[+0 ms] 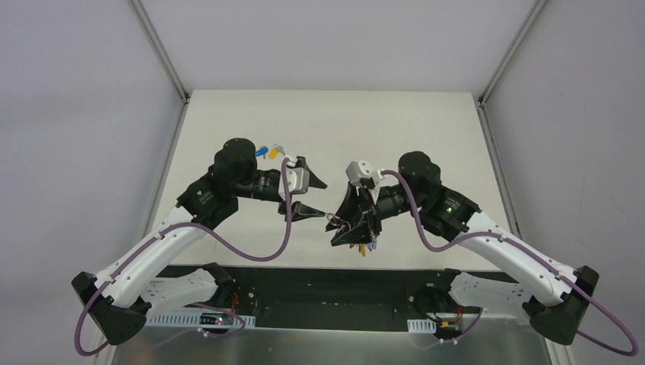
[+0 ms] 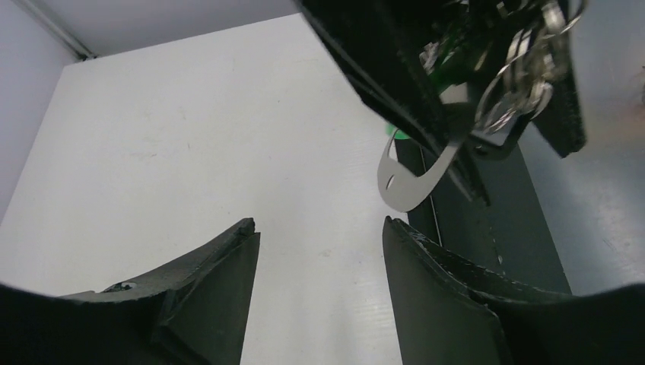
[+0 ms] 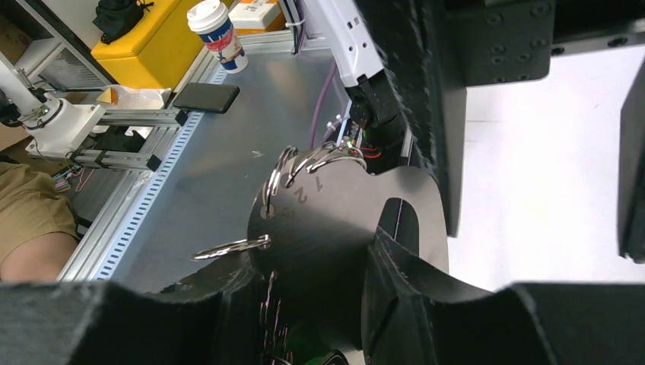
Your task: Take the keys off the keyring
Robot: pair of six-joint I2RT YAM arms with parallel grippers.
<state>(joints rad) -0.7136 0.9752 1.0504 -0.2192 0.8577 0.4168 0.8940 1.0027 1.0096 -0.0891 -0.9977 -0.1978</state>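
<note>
right gripper (image 3: pixel 319 285) clamps the keyring (image 3: pixel 335 217), silver plate with rings; left gripper (image 2: pixel 319 232) wide.

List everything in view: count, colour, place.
table: one, white, under both arms.
loose keys: two, blue and yellow heads, on table, left of centre.
keyring: one, silver rings on a metal tag, held above table's near edge.
ringed keys: count unclear, mixed colours, hanging from keyring.
cup: one, white, blue and red, beside yellow box, off the table.
left gripper: one, black, open, empty, facing keyring.
right gripper: one, black, shut on keyring.
</note>
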